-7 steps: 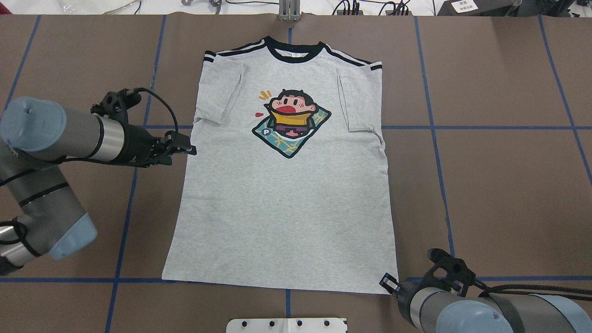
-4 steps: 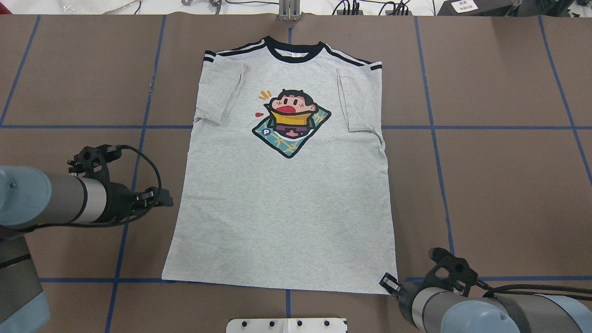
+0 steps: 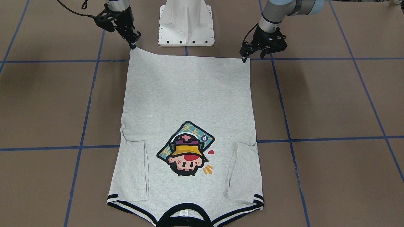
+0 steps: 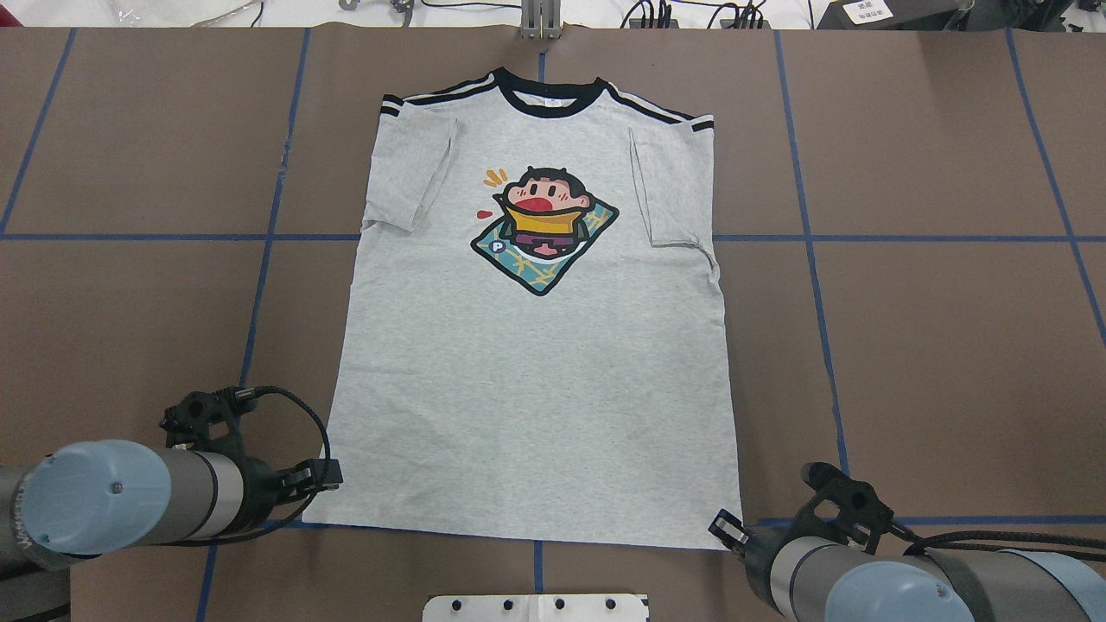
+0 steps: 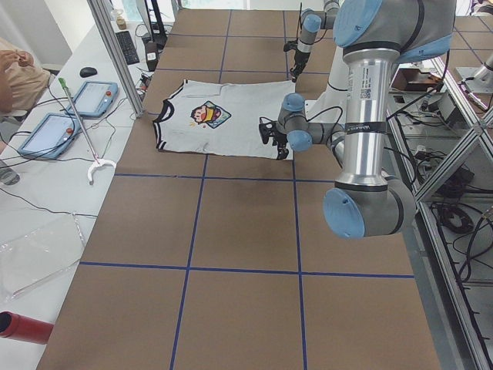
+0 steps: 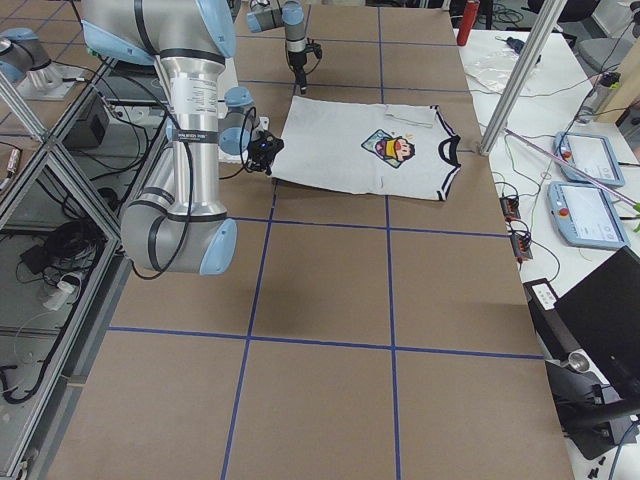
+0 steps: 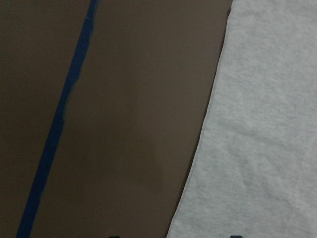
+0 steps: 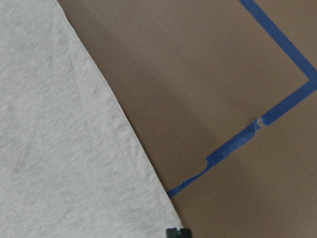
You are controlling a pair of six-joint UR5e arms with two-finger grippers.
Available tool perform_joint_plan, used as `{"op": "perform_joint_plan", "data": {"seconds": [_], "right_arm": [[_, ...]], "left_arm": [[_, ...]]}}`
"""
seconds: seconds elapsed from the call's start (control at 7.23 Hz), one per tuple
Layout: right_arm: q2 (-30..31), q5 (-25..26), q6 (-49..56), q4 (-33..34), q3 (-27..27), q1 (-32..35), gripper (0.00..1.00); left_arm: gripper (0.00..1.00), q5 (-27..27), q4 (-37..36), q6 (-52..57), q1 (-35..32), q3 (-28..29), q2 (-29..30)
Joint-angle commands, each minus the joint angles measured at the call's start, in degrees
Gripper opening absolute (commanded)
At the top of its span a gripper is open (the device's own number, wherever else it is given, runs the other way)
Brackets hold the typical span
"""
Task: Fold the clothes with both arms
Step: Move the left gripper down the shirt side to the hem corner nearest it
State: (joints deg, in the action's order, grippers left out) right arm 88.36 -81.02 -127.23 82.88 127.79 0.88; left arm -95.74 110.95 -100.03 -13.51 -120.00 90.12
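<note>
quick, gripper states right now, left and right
Left black two-finger gripper: looks open, at the light grey T-shirt's hem corner, holding nothing.
Right black two-finger gripper: shut, pinching the other hem corner.

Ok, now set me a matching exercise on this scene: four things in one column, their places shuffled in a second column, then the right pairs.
Things:
1. left gripper
2. right gripper
3. striped collar
4. cartoon print

Places:
A. on the T-shirt edge farthest from the robot
B. by the hem corner on the overhead view's right
C. middle of the chest
D. by the hem corner on the overhead view's left

Pairs: 1-D, 2-B, 3-A, 4-C
</note>
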Motion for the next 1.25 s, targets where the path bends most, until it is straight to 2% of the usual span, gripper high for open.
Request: {"op": "perform_joint_plan", "data": {"seconds": [0.0, 0.28, 0.42, 0.55, 0.69, 0.83, 0.97, 1.11], "right_arm": [[0.06, 0.07, -0.03, 0.00, -0.08, 0.00, 0.00], [0.32, 0.07, -0.03, 0.00, 0.00, -0.09, 0.00], [0.24, 0.07, -0.03, 0.00, 0.00, -0.09, 0.00], [0.24, 0.07, -0.03, 0.00, 0.00, -0.09, 0.00], [0.24, 0.16, -0.03, -0.09, 0.00, -0.09, 0.00], [0.24, 0.16, -0.03, 0.00, 0.00, -0.09, 0.00], [0.24, 0.24, -0.03, -0.09, 0.00, 0.00, 0.00], [0.24, 0.24, -0.03, -0.09, 0.00, -0.09, 0.00]], "left_arm": [[0.90, 0.64, -0.56, -1.84, 2.26, 0.21, 0.84], [0.82, 0.73, -0.56, -1.84, 2.35, 1.70, 1.02], [0.72, 0.73, -0.56, -1.84, 2.35, 1.79, 1.02], [0.51, 0.73, -0.56, -2.62, 2.35, 1.97, 0.93], [0.38, 0.73, -0.56, -2.72, 2.35, 1.97, 0.84], [0.31, 0.64, -0.56, -2.72, 2.35, 1.97, 0.93], [0.08, 0.64, -0.56, -2.72, 2.35, 2.05, 0.84], [0.00, 0.64, -0.56, -2.72, 2.35, 2.14, 0.84]]}}
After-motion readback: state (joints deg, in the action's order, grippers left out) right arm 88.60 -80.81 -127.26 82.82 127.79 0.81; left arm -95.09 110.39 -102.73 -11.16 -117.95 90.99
